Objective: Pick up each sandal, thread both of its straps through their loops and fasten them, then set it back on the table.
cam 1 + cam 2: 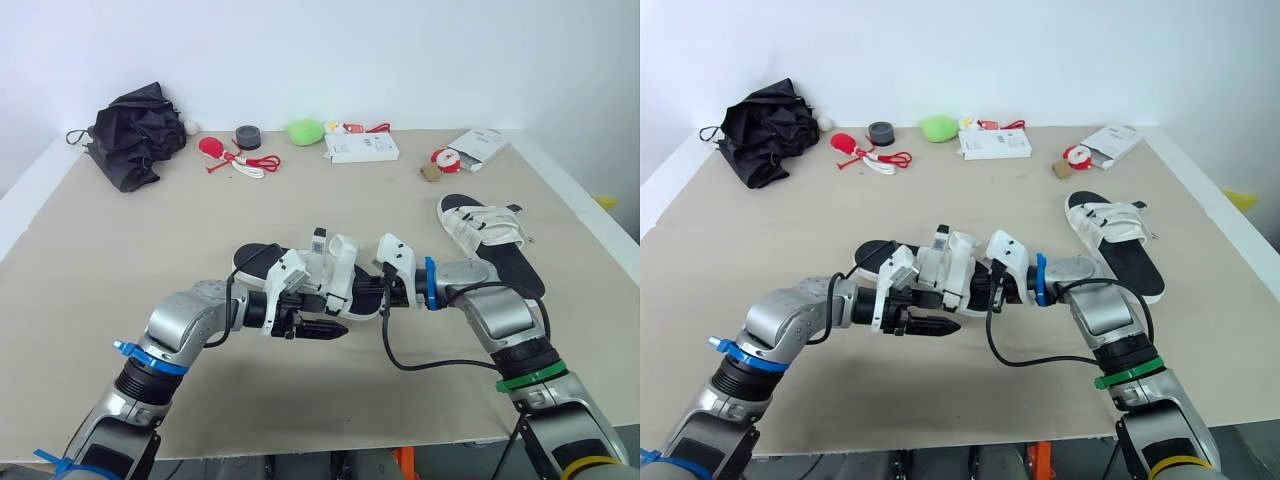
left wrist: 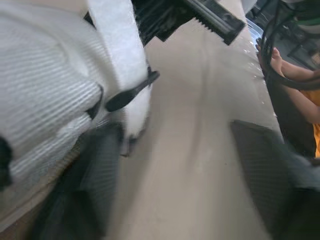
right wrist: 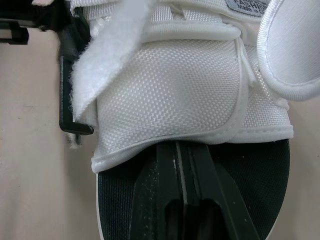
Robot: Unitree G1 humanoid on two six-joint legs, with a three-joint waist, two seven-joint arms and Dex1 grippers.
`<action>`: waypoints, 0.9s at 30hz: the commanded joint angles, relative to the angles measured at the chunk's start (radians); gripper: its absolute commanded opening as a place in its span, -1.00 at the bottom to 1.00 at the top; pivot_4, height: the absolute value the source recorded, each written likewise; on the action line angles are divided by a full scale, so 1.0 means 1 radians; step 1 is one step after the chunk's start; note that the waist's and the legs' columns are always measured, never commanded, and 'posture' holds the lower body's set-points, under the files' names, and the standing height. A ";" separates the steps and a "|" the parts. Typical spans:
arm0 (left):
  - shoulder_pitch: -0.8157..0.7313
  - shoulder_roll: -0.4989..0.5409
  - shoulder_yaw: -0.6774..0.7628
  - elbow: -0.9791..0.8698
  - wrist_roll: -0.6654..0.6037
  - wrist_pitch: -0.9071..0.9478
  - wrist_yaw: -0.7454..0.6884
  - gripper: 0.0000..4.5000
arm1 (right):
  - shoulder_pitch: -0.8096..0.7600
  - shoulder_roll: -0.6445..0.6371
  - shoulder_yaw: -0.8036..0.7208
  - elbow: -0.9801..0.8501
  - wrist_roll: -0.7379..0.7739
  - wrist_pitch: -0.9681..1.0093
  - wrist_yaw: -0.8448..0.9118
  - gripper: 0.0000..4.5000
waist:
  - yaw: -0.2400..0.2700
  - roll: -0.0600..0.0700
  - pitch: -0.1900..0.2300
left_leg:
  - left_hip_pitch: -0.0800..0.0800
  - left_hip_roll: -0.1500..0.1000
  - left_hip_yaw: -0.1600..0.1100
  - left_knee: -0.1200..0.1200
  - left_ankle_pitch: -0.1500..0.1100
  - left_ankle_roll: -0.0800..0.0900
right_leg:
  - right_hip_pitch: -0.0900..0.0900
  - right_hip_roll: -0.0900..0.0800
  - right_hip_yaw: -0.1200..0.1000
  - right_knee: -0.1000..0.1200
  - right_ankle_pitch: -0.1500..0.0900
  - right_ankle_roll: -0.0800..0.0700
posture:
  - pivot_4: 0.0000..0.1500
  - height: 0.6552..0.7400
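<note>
Nearest of all, a black-soled sandal (image 1: 330,275) with white straps is seen between the two arms, at the middle of the tabletop (image 1: 120,260); whether it is lifted or resting cannot be told. One strap (image 3: 107,55) is unfastened — its fuzzy end just pokes through a black loop (image 3: 66,95). The right pincer (image 3: 181,170) is closed, its fingers laid together on the insole with the tips hidden under the white upper. The left pincer (image 2: 172,135) is spread open beside the sandal — bare tabletop is seen between its fingers and nothing is held. A second sandal (image 1: 490,235) is laid flat near the right edge, well apart from the first. Along the far side a black umbrella (image 1: 135,135), a grey roll of tape (image 1: 248,137), a green lump (image 1: 305,130) and a white box (image 1: 362,148) are found.
</note>
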 commanded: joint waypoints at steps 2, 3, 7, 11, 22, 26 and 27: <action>-0.017 -0.013 0.028 -0.008 -0.031 0.015 0.007 -0.60 | 0.042 -0.022 0.037 0.043 -0.044 0.034 -0.004 -1.00 | 0.000 0.000 0.000 | 0.000 0.000 0.000 0.000 0.000 0.000 | 0.000 0.000 0.000 0.000 0.000 0.000 | 1.00 1.00; -0.019 -0.014 0.030 -0.003 -0.032 0.017 0.007 -0.82 | 0.042 -0.022 0.036 0.043 -0.043 0.034 -0.003 -1.00 | 0.000 0.000 0.000 | 0.000 0.000 0.000 0.000 0.000 0.000 | 0.000 0.000 0.000 0.000 0.000 0.000 | 1.00 1.00; -0.026 -0.004 0.028 0.010 -0.031 0.027 0.000 -0.98 | 0.040 -0.024 0.034 0.044 -0.042 0.034 -0.001 -1.00 | 0.000 0.000 0.000 | 0.000 0.000 0.000 0.000 0.000 0.000 | 0.000 0.000 0.000 0.000 0.000 0.000 | 1.00 1.00; -0.032 0.051 -0.001 -0.005 -0.047 0.061 -0.069 -0.98 | 0.036 -0.026 0.034 0.052 -0.044 0.030 0.003 -1.00 | 0.000 0.000 0.000 | 0.000 0.000 0.000 0.000 0.000 0.000 | 0.000 0.000 0.000 0.000 0.000 0.000 | 1.00 1.00; -0.192 0.236 0.012 -0.089 -0.362 0.319 -0.399 -0.98 | 0.008 -0.025 0.041 0.077 -0.051 0.021 0.014 -1.00 | -0.002 0.000 0.000 | -0.001 0.000 0.000 -0.001 0.000 -0.001 | -0.001 0.000 0.000 -0.001 -0.001 -0.001 | 1.00 1.00; -0.225 0.163 0.073 -0.066 -0.419 0.387 -0.332 -0.98 | 0.015 -0.026 0.041 0.071 -0.052 0.019 0.015 -1.00 | -0.003 0.000 0.001 | -0.001 0.000 -0.001 -0.002 -0.002 -0.002 | -0.002 0.002 0.000 -0.001 -0.001 0.001 | 1.00 1.00; -0.230 0.132 0.091 -0.037 -0.408 0.384 -0.294 -0.98 | 0.016 -0.026 0.041 0.071 -0.053 0.019 0.015 -1.00 | -0.003 0.000 0.001 | -0.001 0.001 -0.001 -0.003 -0.002 -0.002 | -0.002 0.002 0.000 -0.001 -0.001 0.001 | 1.00 1.00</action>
